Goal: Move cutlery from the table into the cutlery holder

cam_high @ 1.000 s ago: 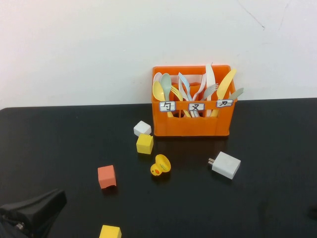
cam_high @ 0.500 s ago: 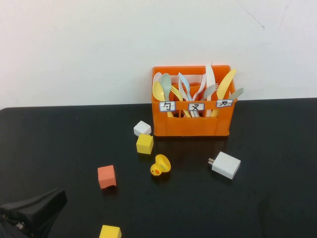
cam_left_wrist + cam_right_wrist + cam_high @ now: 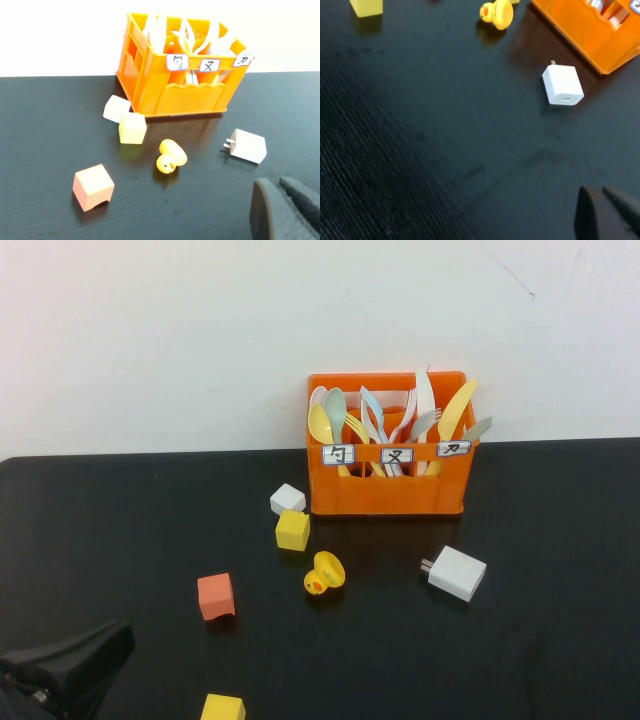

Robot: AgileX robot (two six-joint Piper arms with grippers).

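The orange cutlery holder [image 3: 387, 488] stands at the back of the black table [image 3: 540, 640], against the wall. A white knife [image 3: 424, 392] and a yellow knife [image 3: 457, 408] stand upright in its right compartment, beside pastel spoons and forks. No cutlery lies on the table. The holder also shows in the left wrist view [image 3: 175, 92] and the right wrist view [image 3: 590, 30]. My left gripper [image 3: 60, 665] hovers over the near left corner, shut and empty [image 3: 280, 210]. My right gripper [image 3: 605, 212] is shut and empty, out of the high view.
A white charger block [image 3: 456, 573], a yellow rubber duck [image 3: 323, 573], a white cube [image 3: 287, 499], a yellow cube [image 3: 292, 530], an orange cube [image 3: 215, 596] and another yellow cube [image 3: 221, 708] lie scattered on the table in front of the holder.
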